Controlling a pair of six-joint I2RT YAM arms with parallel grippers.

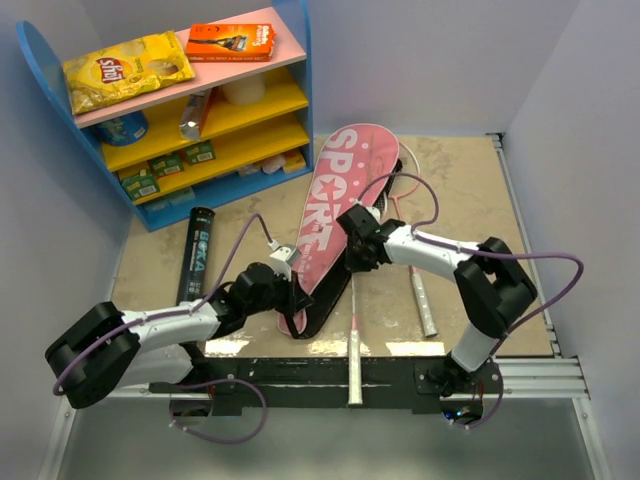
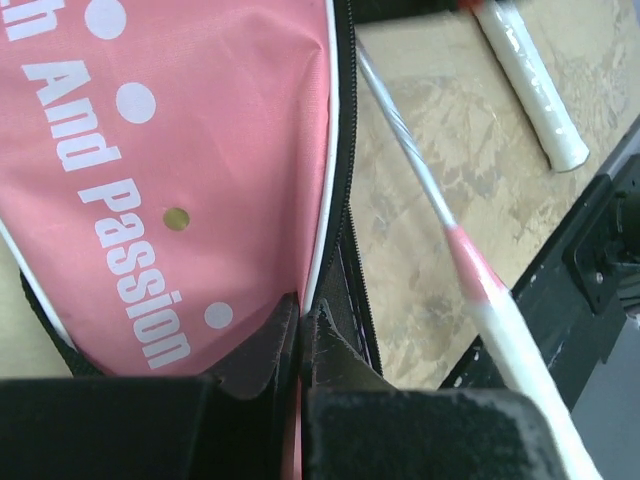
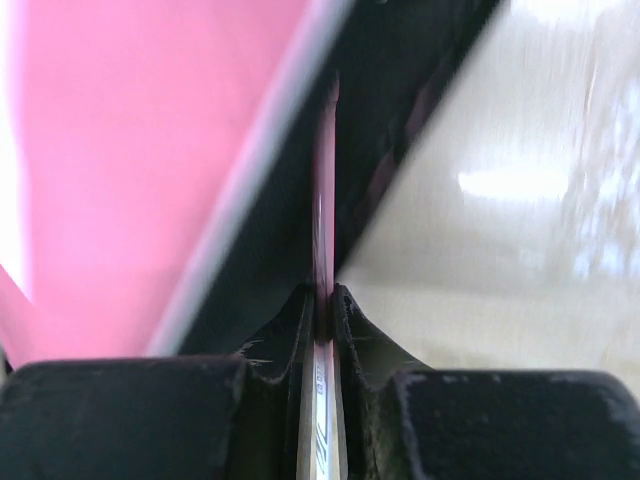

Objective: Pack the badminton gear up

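Top external view, from the left: a blue shelf (image 1: 306, 90) stands at the far left corner of the surface (image 1: 470, 190). A yellow chip bag (image 1: 125, 70) and an orange box (image 1: 230, 42) lie on its top board. In front of the shelf, the black tube (image 1: 196, 255) lies flat, well apart from the other gear.

The left pincer (image 1: 290, 297) is at the near, narrow end of the pink cover (image 1: 335, 200). The cover lies flat in the middle of the surface, with its wide end pointing far. In the left wrist view this pincer (image 2: 300, 315) is closed tight on the border of the cover (image 2: 200, 150), where the white piping meets the black edging. No gap shows between its fingers.

The right pincer (image 1: 355, 262) is at the right border of the cover, above the pale shaft of the racket (image 1: 353, 340). The handle of this racket reaches over the near edge of the surface. In the right wrist view the pincer (image 3: 322, 300) is pressed together on this thin shaft (image 3: 320, 400), which runs up along the black edging of the cover (image 3: 130, 150). I cannot tell if the shaft goes inside the cover. The left wrist view shows the same racket (image 2: 425, 180) just beside the zipper edge.

A second racket (image 1: 420, 290) lies further right, with its head near the wide end of the cover. Its white grip (image 2: 530, 85) rests on the surface.
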